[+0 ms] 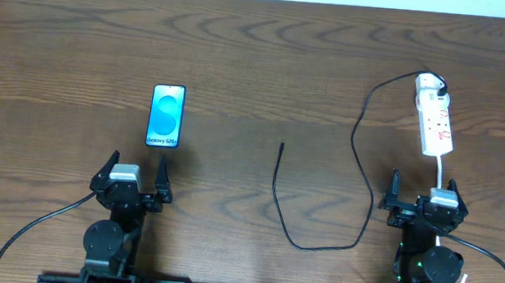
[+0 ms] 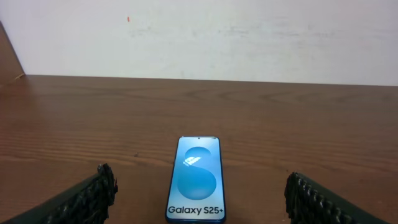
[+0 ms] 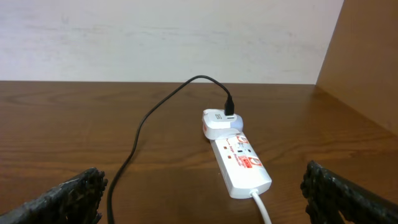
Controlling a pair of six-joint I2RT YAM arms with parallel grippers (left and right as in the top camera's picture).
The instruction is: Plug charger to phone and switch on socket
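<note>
Brown wood makes up the counter (image 1: 259,53), and a white wall (image 2: 217,37) stands behind it. Two robot arms sit at the near edge, one on each side.

The left hand (image 1: 138,165) is open wide and holds nothing. The right hand (image 1: 423,185) is open wide too, and it is empty.

The socket (image 1: 435,123) is long and white with red marks. It lies on the right side of the counter, just past the right hand. A white block (image 1: 429,82) is plugged in at its far end.

The phone (image 1: 167,116) lies flat on the left side, just past the left hand. Its blue screen faces up.

The charger (image 1: 357,135) is a thin black cable. It starts at the white block, bends toward the near edge, then turns up to the middle of the counter. Its small tip (image 1: 282,145) lies loose between the phone and the socket, touching neither.
</note>
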